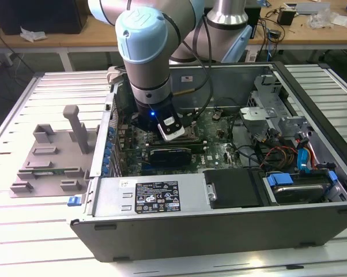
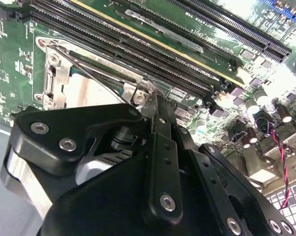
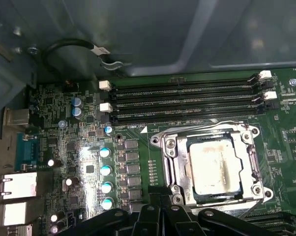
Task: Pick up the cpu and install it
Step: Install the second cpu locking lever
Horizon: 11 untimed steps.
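The cpu (image 3: 214,167), a pale silver square with smeared residue on top, lies flat in the metal-rimmed socket frame (image 3: 170,162) on the green motherboard (image 3: 138,113). In the second wrist view a pale corner of the cpu (image 2: 86,91) shows past the black finger linkages. My gripper (image 3: 162,204) hangs just beside the socket's edge, fingers drawn together with nothing between them, apart from the cpu. In the exterior view the gripper (image 1: 172,128) sits low inside the open computer case (image 1: 219,225), over the board.
Black memory slots (image 3: 187,98) run along one side of the socket, and blue capacitors (image 3: 105,169) stand on another. A grey plastic tray (image 1: 46,158) with upright posts lies outside the case at the exterior view's left. Drive bays and cables (image 1: 294,156) crowd the exterior view's right.
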{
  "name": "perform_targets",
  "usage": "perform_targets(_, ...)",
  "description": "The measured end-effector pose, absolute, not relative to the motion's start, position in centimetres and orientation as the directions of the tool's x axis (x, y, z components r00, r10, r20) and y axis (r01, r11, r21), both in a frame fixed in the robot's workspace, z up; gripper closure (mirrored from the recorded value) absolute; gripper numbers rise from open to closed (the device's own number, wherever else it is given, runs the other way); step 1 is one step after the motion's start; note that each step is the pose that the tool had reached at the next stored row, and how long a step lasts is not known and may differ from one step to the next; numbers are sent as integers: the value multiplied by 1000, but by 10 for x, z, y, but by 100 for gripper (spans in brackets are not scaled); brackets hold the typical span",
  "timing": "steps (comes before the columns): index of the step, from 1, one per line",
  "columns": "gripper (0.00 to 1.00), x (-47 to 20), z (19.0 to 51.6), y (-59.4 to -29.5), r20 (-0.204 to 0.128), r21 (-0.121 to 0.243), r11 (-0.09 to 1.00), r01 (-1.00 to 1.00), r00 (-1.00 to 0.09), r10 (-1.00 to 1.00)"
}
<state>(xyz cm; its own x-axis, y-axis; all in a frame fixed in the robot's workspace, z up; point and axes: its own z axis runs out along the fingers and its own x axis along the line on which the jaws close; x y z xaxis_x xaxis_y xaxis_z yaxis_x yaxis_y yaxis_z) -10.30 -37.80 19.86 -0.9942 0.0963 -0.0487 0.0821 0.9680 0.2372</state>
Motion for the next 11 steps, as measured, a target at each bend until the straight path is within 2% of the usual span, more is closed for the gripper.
perform_targets(6, 89, -103, 205, -378, -49, 238, 968, 82, -994, 96)
perform_targets(11, 89, -103, 236, -378, -49, 235, 969, 82, -994, 96)
